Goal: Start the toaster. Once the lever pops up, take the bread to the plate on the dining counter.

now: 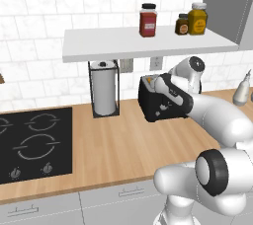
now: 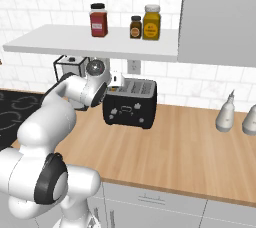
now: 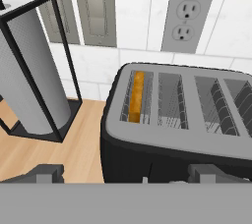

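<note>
1. Bread stands on edge in the toaster's end slot nearest the paper towel holder, sunk low, presumably loaded for toasting.
2. Gripper hangs just above the toaster's front edge, jaws spread wide and grasping nothing, likely lined up for the lever.
3. Jars sit on the shelf above the toaster; their labels are unreadable.
4. White markings on the toaster's front are too small to read.

The arm hides much of the toaster.
</note>
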You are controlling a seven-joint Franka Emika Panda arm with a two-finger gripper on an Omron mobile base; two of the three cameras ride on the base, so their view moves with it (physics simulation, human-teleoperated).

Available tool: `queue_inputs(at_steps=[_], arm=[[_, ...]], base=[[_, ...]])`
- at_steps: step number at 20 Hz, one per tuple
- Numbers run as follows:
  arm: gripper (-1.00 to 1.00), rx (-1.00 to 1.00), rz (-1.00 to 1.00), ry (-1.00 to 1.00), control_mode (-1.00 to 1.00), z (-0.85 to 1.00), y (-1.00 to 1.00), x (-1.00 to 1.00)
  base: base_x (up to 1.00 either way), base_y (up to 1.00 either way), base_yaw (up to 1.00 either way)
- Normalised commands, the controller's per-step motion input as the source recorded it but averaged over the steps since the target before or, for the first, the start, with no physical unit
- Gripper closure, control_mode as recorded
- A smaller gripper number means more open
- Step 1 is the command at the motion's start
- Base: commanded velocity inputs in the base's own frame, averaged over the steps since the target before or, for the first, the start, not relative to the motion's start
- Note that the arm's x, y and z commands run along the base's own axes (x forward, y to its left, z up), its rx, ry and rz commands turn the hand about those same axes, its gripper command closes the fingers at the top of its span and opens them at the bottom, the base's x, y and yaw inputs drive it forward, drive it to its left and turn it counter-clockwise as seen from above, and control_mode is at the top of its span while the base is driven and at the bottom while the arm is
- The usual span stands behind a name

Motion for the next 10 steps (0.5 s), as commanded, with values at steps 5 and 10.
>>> queue_inputs(at_steps=[5, 10], arm=[[-1.0, 0.0, 0.0, 0.0, -1.0, 0.0, 0.0, 0.0], [-1.0, 0.0, 0.0, 0.0, -1.0, 0.0, 0.0, 0.0]], base=[[0.0, 0.0, 0.0], [0.0, 0.0, 0.0]])
